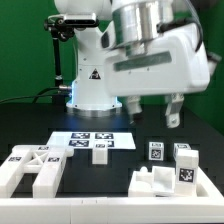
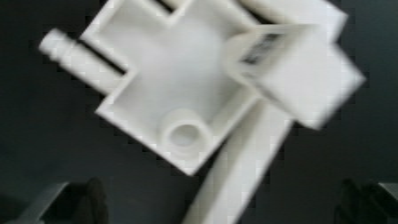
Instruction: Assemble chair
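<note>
Chunky white chair pieces [image 1: 35, 170] sit lower left, tagged blocks [image 1: 183, 165] lower right. Gripper [image 1: 153, 112] hangs mid-frame above, jaws wide apart, empty.

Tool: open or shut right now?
Open. In the exterior view the tool hangs with both fingers spread wide and nothing between them.

You're looking at one arm [image 1: 150, 45] with one gripper [image 1: 154, 114] of two fingers [image 1: 137, 110], and one marker board [image 1: 92, 141] with several clear tags. At the exterior view's right, count four chair parts: a small tagged block [image 1: 155, 152], a second small block [image 1: 184, 155], a larger tagged block and a seat-like piece. The left cluster [image 1: 35, 168] holds at least two parts, but you can't split it further.
</note>
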Tool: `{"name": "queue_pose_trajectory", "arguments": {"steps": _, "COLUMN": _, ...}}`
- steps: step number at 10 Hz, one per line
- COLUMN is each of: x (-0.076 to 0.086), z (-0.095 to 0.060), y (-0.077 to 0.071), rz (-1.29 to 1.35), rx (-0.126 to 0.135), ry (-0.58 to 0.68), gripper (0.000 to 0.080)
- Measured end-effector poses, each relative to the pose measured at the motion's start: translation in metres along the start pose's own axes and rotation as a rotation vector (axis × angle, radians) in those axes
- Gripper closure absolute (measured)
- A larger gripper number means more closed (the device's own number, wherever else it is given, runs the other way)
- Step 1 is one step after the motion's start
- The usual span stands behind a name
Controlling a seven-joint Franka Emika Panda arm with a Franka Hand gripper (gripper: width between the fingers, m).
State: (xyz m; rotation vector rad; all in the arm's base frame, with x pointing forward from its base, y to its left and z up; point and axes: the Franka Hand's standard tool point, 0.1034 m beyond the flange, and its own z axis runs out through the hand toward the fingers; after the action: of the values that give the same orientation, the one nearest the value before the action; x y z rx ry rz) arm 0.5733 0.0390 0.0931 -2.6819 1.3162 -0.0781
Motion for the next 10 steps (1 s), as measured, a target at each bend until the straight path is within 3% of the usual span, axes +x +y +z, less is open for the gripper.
{"name": "queue_pose_trajectory", "arguments": {"steps": 2, "x": -0.009, "z": 0.020, "y": 0.040, "rz": -0.111, "rx": -0.054, "ry": 0.010, "gripper": 0.0150}}
{"name": "queue_pose_trajectory", "arguments": {"steps": 3, "x": -0.011, "z": 0.018, "y": 0.032, "rz": -0.206, "rx": -0.039, "ry": 0.088, "gripper": 0.0150}}
{"name": "queue_pose_trajectory", "arguments": {"steps": 6, "x": -0.009, "z": 0.019, "y": 0.038, "rz": -0.497, "rx": -0.059, "ry": 0.082, "gripper": 0.0150}}
{"name": "queue_pose_trajectory", "arguments": {"steps": 8, "x": -0.011, "z": 0.025, "y": 0.064, "rz": -0.622, "rx": -0.108, "ry": -0.023, "gripper": 0.0150}}
{"name": "queue_pose_trajectory", "arguments": {"steps": 10, "x": -0.011, "z": 0.030, "y": 0.085, "rz": -0.761, "rx": -0.130, "ry": -0.031, "gripper": 0.0150}}
